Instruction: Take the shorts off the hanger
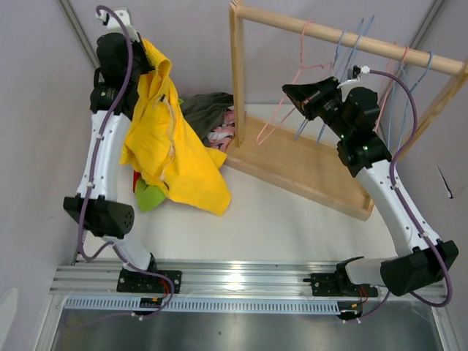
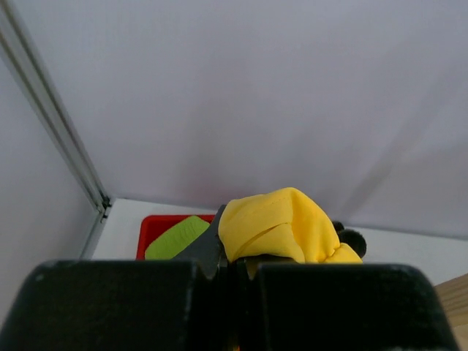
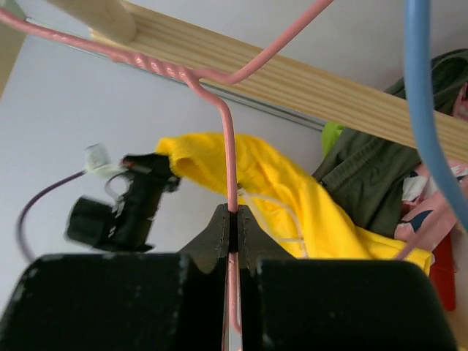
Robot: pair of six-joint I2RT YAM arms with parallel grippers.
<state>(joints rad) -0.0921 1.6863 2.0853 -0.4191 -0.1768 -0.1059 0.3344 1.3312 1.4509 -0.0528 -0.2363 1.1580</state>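
The left gripper (image 1: 139, 58), in the upper left of the overhead view, is pinching the top edge of the yellow shorts (image 1: 172, 142) with its fingers pressed together on the cloth. The shorts are hanging free of any hanger and draping down toward the table (image 1: 278, 219). The right gripper (image 3: 232, 219), in the upper middle of the overhead view, is squeezing the wire of a pink hanger (image 3: 228, 146) that is hooked on the wooden rail (image 1: 351, 40) and looks bare. A blue hanger (image 3: 418, 110) beside it is also showing no cloth. Olive shorts (image 1: 205, 108) and floral shorts (image 1: 221, 134) are lying in a heap left of the rack, and lime green shorts (image 1: 150, 196) are peeking out below the yellow ones. I cannot make out a grey pair. The task seems to be nearing its end: no shorts are showing on any hanger in view, so what probably remains is dropping the yellow pair onto the heap and letting go of the hanger.
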